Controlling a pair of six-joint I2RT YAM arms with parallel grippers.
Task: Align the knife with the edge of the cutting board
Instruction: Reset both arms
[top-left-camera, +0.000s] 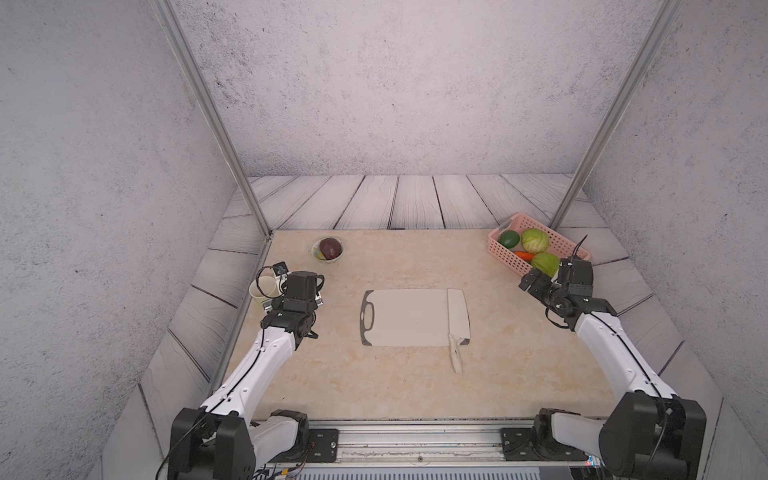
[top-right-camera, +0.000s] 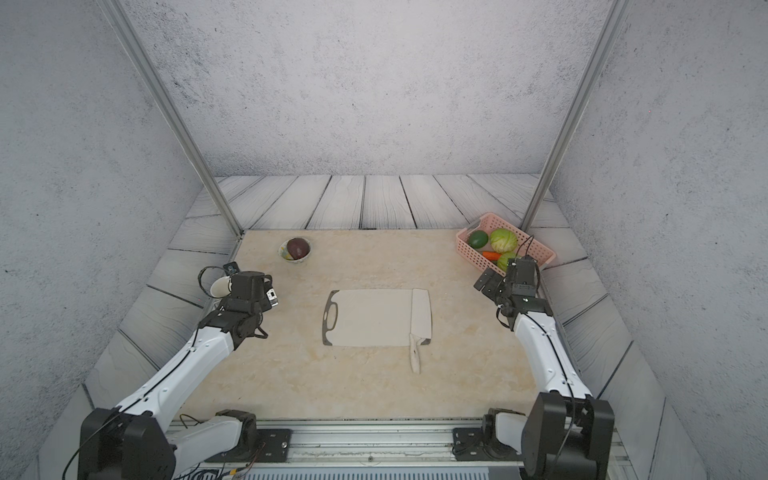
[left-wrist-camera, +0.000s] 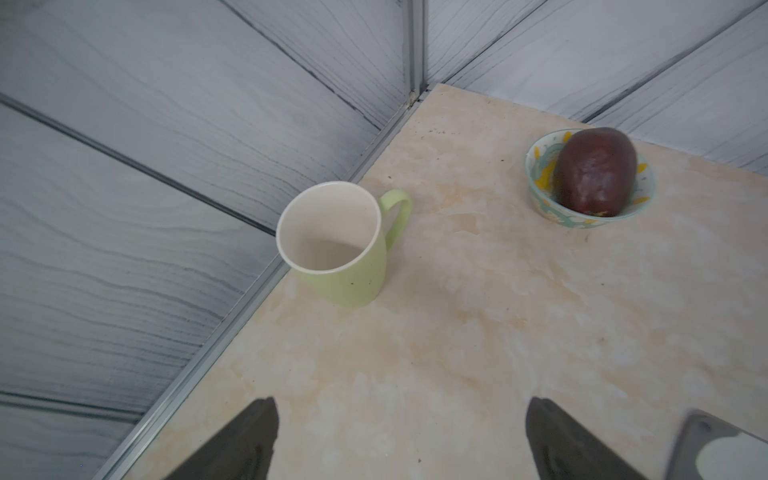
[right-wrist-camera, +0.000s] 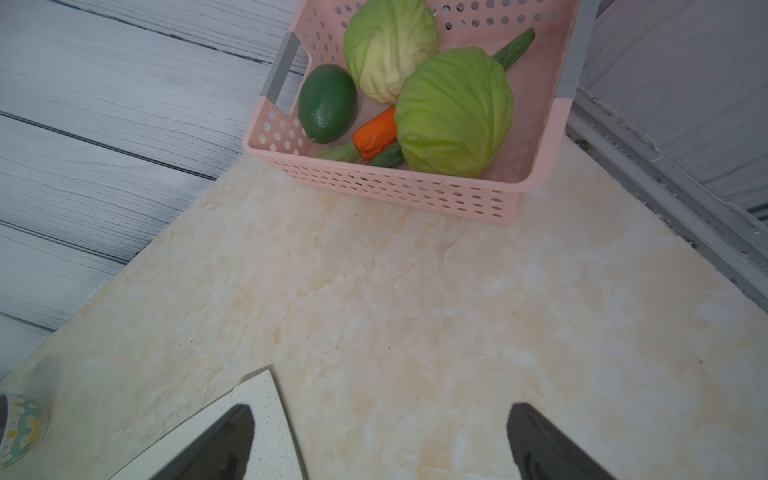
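**Left gripper**: The jaws are set wide apart and nothing is held between them. Ahead of it, a pale green mug is stood upright near the edge of the table, clear of the jaws. Further ahead, toward the side facing the right gripper, a patterned bowl is seen with a dark red fruit in it.

**Right gripper**: The jaws are spread fully and nothing is gripped. Ahead of it, a pink basket filled with green and orange produce is placed at the table corner.

**Cutting board**: The board is laid flat between the two grippers and is touched by neither. Its slotted end is turned toward the left gripper.

**Knife**: The knife is located at the board end nearest the right gripper, well apart from that gripper. In both top views the blade is laid flat on the board along that short edge, and most of the dark trim there is covered. The handle projects past the board's long edge onto the bare table, on the side toward the arm bases.
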